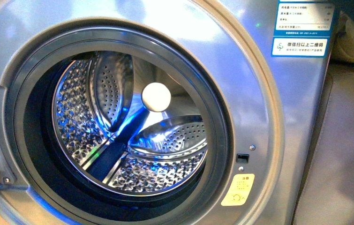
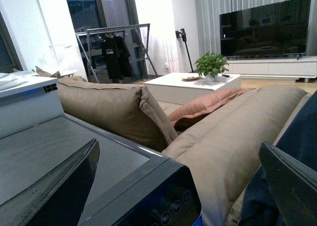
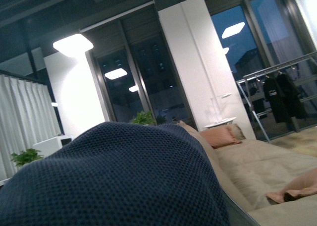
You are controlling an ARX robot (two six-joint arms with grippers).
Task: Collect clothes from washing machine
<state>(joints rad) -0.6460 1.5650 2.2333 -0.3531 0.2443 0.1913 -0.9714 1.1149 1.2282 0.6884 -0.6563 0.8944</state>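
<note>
The washing machine (image 1: 268,117) fills the front view, its round porthole uncovered. The perforated steel drum (image 1: 118,136) holds no fabric that I can see, and neither arm shows there. In the right wrist view the clothes (image 3: 114,176), a dark navy knit, cover the lower left and middle of the picture; my right gripper is shut on them, its fingers hidden under the fabric. My left gripper (image 2: 173,186) is open above the washer's top corner and black control panel (image 2: 163,208), with nothing between its black fingers (image 2: 59,186). A strip of the navy clothes (image 2: 303,132) shows beside the other finger.
A beige sofa back cushion (image 2: 114,107) and a second cushion (image 2: 233,137) stand right behind the washer, with a pink pillow (image 2: 208,104) between them. Beyond are a white coffee table (image 2: 193,82), a clothes rack (image 2: 116,47) and a TV (image 2: 265,28).
</note>
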